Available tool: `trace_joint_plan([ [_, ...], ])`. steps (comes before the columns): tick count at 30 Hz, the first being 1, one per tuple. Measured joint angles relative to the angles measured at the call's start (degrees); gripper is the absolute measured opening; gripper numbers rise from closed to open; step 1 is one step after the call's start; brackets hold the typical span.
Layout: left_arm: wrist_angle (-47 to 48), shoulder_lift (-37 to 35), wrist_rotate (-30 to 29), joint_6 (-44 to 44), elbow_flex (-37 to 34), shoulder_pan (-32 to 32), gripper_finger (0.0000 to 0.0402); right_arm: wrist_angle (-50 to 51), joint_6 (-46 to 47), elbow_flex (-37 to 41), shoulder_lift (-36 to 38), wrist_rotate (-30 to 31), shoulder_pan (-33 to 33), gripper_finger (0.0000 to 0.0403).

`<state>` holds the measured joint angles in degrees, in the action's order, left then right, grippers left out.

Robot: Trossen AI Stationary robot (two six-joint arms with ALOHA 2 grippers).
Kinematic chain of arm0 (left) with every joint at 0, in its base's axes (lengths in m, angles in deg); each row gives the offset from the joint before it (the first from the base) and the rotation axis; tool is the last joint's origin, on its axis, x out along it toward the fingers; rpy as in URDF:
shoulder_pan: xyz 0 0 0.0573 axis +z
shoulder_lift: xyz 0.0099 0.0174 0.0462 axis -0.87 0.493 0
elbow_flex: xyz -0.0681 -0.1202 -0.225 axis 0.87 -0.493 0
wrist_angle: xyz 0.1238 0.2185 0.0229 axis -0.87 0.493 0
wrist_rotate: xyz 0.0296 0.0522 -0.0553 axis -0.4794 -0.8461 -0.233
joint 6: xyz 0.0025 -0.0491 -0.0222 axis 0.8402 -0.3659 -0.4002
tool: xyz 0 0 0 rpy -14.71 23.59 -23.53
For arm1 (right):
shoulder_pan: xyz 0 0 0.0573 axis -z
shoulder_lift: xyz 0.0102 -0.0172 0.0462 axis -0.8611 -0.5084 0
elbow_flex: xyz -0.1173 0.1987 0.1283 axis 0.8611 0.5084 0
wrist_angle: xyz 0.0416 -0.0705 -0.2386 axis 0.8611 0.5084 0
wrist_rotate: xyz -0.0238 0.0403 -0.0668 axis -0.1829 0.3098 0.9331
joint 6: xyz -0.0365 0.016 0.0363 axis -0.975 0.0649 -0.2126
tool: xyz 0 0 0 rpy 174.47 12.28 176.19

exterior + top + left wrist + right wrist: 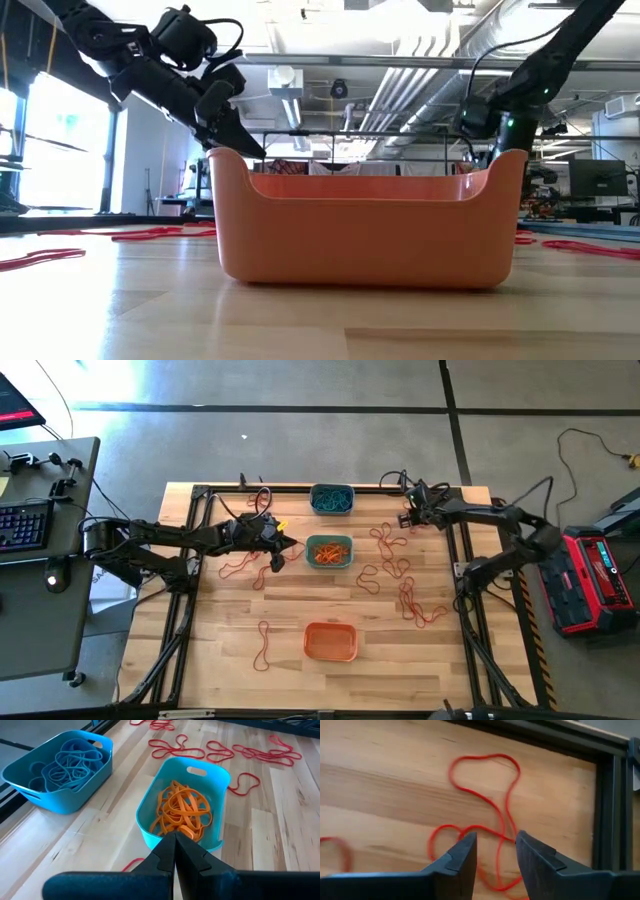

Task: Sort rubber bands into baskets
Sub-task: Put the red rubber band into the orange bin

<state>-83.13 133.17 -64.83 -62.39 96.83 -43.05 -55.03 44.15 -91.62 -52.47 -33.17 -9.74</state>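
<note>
My left arm reaches in low from the desk's (230, 660) left side, stretched almost flat across it. My left gripper (290, 545) hangs just beside the left rim of the teal basket (329, 552). Its fingers (165, 857) are clenched tip to tip, and I see no band between them. That basket sits mid-desk and holds a heap of orange bands (182, 810).

My right arm comes from the right side, elbow bent, forearm running toward the far right corner. My right gripper (410, 517) points down over a red band (487, 815) lying flat on the wood near the black frame rail (607, 810). Its fingers (462, 855) are spread, one on each side of the loop, gripping nothing.

The grey-blue basket (331, 499) sits at the far edge, full of blue bands (67, 762). The orange basket (330, 641) stands near the front edge. Loose red bands (405, 595) lie scattered right of the teal basket, with others left of it and one beside the orange basket.
</note>
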Motion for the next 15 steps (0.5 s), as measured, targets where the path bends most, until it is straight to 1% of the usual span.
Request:
trace_joint_plan([
  [7,0.1,0.0,0.0,0.0,0.0,0.0,0.0,2.4,2.7,-3.1,-3.9,2.9,0.1,0.0126],
  [11,0.3,0.0,0.0,0.0,0.0,0.0,0.0,2.3,3.6,-3.5,-4.4,3.1,0.0,0.0126],
  [15,0.4,0.0,0.0,0.0,0.0,0.0,0.0,2.1,7.3,-3.5,-4.4,2.5,0.0,0.0126],
])
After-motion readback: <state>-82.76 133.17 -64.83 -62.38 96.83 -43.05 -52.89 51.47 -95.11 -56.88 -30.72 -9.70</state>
